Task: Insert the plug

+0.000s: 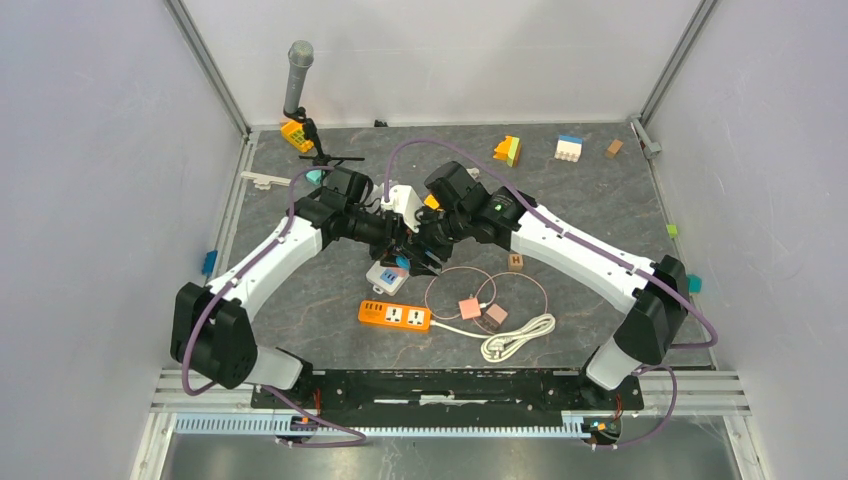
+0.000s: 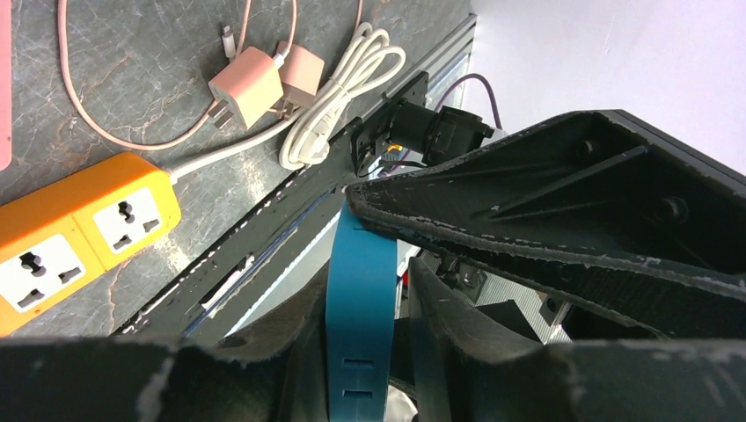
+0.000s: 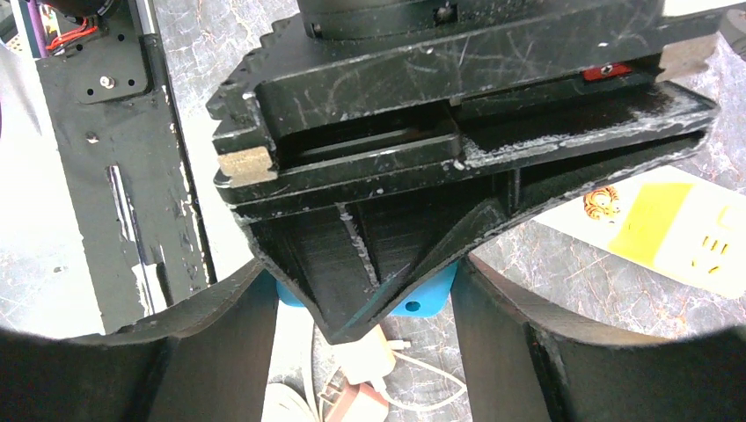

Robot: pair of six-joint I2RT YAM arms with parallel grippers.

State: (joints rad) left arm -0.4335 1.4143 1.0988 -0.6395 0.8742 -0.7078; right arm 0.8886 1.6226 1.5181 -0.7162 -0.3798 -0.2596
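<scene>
A blue plug (image 2: 361, 308) with two small slots in its face stands between my left gripper's fingers (image 2: 290, 352), which are closing on its thin sides. The same blue plug (image 3: 422, 299) spans the gap between my right gripper's fingers (image 3: 501, 343), partly hidden behind the left gripper's black finger. In the top view both grippers (image 1: 398, 248) (image 1: 418, 250) meet tip to tip over the table's middle, above a white socket box (image 1: 383, 276). An orange power strip (image 1: 395, 316) lies just in front; it also shows in the left wrist view (image 2: 79, 237).
Two pink chargers (image 1: 470, 308) with thin pink cable and a coiled white cord (image 1: 515, 338) lie right of the orange strip. A microphone stand (image 1: 297, 70), toy blocks (image 1: 508, 150) (image 1: 568, 148) and a small wooden cube (image 1: 515, 262) sit farther back. A white-and-yellow piece (image 3: 669, 229) lies under the right gripper.
</scene>
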